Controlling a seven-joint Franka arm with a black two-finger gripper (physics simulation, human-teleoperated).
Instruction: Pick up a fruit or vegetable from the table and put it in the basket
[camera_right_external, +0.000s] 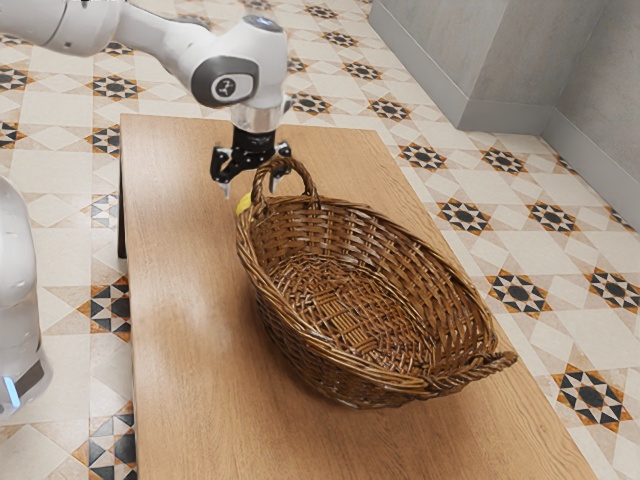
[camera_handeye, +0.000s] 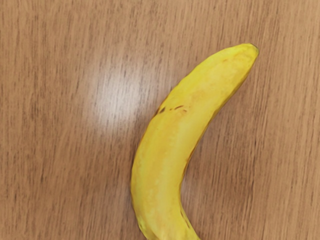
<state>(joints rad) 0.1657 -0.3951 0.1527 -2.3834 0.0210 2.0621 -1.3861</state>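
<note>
Wooden surface (camera_right_external: 185, 320): carrying basket (camera_right_external: 420, 265), banana (camera_handeye: 165, 150). Tool (camera_right_external: 249, 186): hovering, spread apart; needing square alignment across banana's middle, clearing the handle (camera_right_external: 309, 180).

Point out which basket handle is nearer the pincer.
The handle beside the pincer and banana; the other handle is at the basket's opposite end, toward the exterior view's right.
</note>
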